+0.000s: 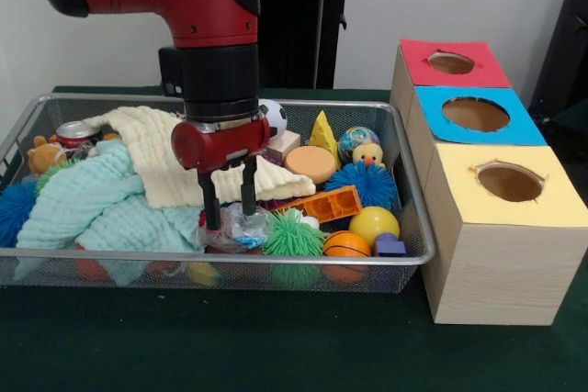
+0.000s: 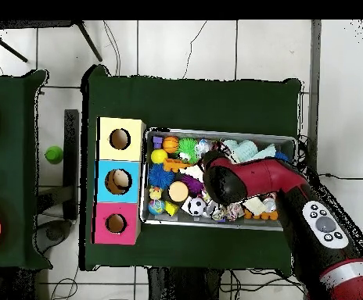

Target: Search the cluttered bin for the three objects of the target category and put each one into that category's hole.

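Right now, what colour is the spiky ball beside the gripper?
Green spiky ball, clearest in the front view.

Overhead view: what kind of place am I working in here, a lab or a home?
Likely a robotics lab: a dark green cloth-covered table on pale tiled floor, a wire mesh bin of toys, and wooden sorting boxes with red, blue and yellow holed tops.

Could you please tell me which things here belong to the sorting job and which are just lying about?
Job:
wire bin
red-topped box
blue-topped box
yellow-topped box
claw, open, lowered over a clear plastic item

Lying about, since the target category cannot be told:
cream cloth
mint cloth
green spiky ball
orange brick
yellow ball
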Controlling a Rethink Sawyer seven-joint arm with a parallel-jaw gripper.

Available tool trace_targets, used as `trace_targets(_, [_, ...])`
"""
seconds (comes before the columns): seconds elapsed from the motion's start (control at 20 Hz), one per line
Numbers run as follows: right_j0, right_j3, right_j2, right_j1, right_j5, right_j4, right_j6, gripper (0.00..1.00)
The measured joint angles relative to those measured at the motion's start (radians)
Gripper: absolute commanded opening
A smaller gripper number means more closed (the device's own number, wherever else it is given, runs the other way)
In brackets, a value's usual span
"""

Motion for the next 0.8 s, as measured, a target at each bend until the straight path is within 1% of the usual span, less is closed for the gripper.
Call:
trace_targets(0.35, [0.02, -0.023, -0.016, 0.015, 0.0, 0.0, 0.0, 1.0])
trace_targets(0.8, [0.072, -0.06, -0.066, 0.026, 0.002, -0.001, 0.0, 1.0])
